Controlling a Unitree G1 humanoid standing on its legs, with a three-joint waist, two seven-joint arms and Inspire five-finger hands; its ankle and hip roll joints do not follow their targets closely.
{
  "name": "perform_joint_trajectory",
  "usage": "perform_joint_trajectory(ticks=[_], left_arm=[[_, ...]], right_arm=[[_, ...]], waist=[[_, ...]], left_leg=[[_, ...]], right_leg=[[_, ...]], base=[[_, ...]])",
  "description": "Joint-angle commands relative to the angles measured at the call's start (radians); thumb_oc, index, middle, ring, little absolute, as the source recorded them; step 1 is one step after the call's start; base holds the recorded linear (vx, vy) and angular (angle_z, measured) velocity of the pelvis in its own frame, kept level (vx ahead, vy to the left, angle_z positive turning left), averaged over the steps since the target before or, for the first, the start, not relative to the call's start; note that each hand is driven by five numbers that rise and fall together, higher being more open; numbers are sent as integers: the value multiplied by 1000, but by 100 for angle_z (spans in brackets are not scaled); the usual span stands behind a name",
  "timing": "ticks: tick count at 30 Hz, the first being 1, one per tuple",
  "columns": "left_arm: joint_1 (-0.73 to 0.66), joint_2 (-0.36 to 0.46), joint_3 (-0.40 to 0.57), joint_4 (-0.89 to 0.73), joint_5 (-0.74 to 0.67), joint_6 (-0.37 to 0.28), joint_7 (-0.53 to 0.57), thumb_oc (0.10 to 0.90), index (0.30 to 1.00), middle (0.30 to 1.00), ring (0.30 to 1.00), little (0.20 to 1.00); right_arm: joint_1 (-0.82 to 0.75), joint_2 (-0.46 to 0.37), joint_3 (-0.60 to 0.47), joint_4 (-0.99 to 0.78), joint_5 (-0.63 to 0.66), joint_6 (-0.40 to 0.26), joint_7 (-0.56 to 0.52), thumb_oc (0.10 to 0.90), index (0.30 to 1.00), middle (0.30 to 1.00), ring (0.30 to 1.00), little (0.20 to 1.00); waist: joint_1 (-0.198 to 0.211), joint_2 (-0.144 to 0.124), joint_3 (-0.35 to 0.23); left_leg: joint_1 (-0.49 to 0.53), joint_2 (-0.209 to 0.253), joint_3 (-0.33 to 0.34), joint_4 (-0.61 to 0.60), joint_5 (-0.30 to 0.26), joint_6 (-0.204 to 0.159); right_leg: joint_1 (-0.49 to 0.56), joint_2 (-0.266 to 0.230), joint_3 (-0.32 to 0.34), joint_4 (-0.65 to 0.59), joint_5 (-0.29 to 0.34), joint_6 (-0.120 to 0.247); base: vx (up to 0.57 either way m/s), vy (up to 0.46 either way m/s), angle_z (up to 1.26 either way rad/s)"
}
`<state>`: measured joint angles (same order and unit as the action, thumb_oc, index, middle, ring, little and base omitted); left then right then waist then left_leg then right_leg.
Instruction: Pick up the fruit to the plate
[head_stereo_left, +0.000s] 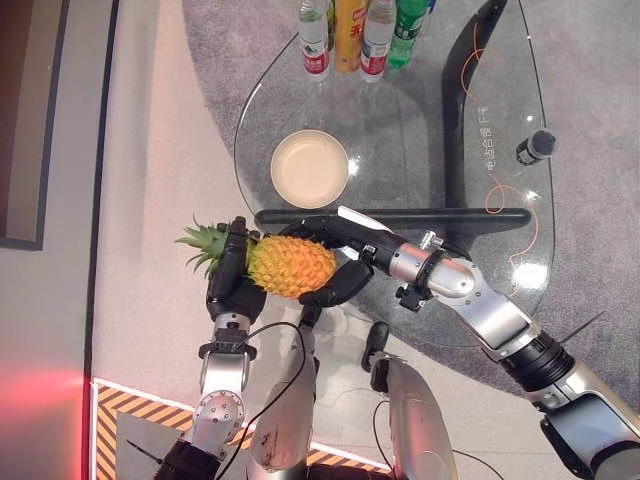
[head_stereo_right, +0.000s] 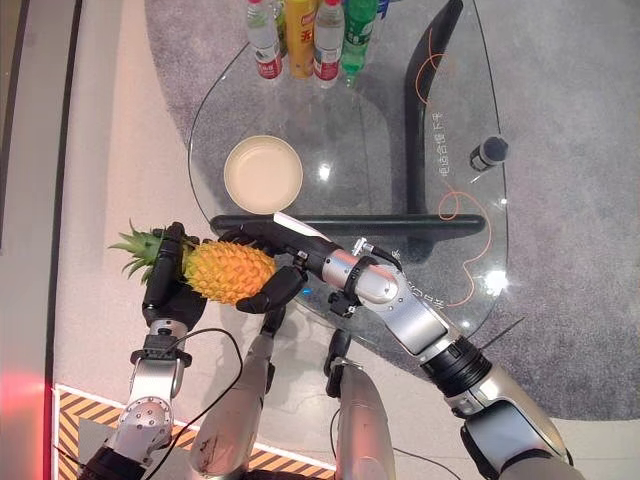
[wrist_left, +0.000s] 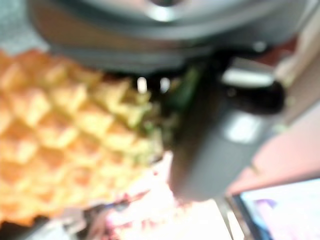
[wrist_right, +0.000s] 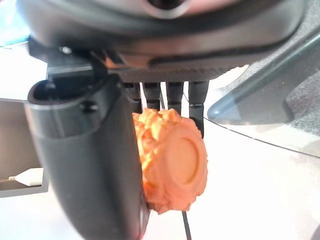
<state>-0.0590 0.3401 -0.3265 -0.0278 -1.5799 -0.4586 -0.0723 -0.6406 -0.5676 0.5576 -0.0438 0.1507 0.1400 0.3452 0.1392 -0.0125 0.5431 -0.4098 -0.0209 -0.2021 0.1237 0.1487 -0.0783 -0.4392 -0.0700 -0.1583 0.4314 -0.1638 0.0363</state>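
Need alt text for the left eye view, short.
Both robot hands hold a pineapple in the air off the near edge of a glass table: left robot hand at the leafy end, right robot hand round the base. An empty cream plate sits on the glass, bottles behind.

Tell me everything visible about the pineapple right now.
The orange-yellow pineapple with a green leafy crown lies on its side, held off the glass table near its front edge. The left hand curls round its crown end, the right hand round its flat base end. The cream round plate sits beyond, empty.
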Motion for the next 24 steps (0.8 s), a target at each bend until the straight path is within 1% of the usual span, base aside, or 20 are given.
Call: perform_joint_trajectory(ticks=[1, 2, 4, 5, 6, 9, 11, 15, 24], left_arm=[[-181, -39, 176, -225, -60, -133, -140, 100, 300, 300, 300, 200], [-182, -38, 176, -226, -58, -134, -137, 100, 300, 300, 300, 200], [-182, -38, 177, -227, -49, -137, -132, 100, 300, 300, 300, 200], [-182, -38, 178, -225, -45, -141, -131, 100, 300, 300, 300, 200], [-184, -38, 179, -224, -42, -143, -131, 100, 300, 300, 300, 200], [-185, -35, 185, -221, -26, -151, -123, 100, 300, 300, 300, 200], [-186, -35, 192, -216, 10, -164, -110, 100, 300, 300, 300, 200], [-184, -40, 205, -198, 52, -178, -91, 100, 300, 300, 300, 200], [-165, -51, 246, -158, 104, -202, -88, 100, 300, 300, 300, 200]], right_arm=[[15, 86, 136, -85, 59, -99, 54, 100, 300, 300, 300, 200], [16, 86, 136, -85, 59, -100, 39, 100, 300, 300, 300, 200], [21, 86, 124, -81, 58, -95, -29, 100, 300, 300, 300, 200], [24, 87, 116, -75, 51, -96, -55, 583, 714, 714, 714, 683], [26, 86, 110, -71, 42, -97, -73, 800, 900, 900, 900, 900], [44, 76, 82, -68, 39, -116, -158, 800, 900, 900, 900, 900], [64, 72, 49, -66, 30, -127, -208, 800, 900, 900, 900, 900], [97, 62, -9, -74, 13, -132, -277, 800, 900, 900, 900, 900], [222, 30, -151, -122, -34, -140, -352, 800, 900, 900, 900, 900]], waist=[[14, -59, -23], [14, -59, -23], [12, -60, -23], [10, -61, -23], [8, -62, -23], [0, -60, -23], [-8, -60, -23], [-22, -60, -23], [-60, -65, -23]], left_leg=[[24, -115, 38, 130, -184, 73], [24, -115, 38, 130, -185, 74], [24, -115, 39, 131, -186, 75], [22, -115, 40, 132, -187, 76], [22, -115, 41, 131, -187, 76], [22, -113, 46, 129, -187, 78], [24, -112, 49, 126, -187, 80], [20, -112, 56, 127, -186, 82], [13, -104, 80, 128, -190, 86]], right_leg=[[89, 56, 84, -221, 156, 47], [89, 56, 83, -221, 156, 47], [87, 56, 83, -220, 156, 48], [85, 56, 84, -219, 157, 48], [84, 57, 86, -220, 157, 48], [81, 57, 90, -218, 157, 50], [80, 59, 94, -218, 158, 51], [72, 60, 100, -214, 159, 53], [54, 61, 116, -205, 161, 60]], base=[[0, 0, 0], [0, 0, 0], [0, 0, 0], [0, 0, 0], [0, 0, 0], [-5, 21, 0], [-5, 16, 0], [-6, 16, 1], [-1, 11, 0]])
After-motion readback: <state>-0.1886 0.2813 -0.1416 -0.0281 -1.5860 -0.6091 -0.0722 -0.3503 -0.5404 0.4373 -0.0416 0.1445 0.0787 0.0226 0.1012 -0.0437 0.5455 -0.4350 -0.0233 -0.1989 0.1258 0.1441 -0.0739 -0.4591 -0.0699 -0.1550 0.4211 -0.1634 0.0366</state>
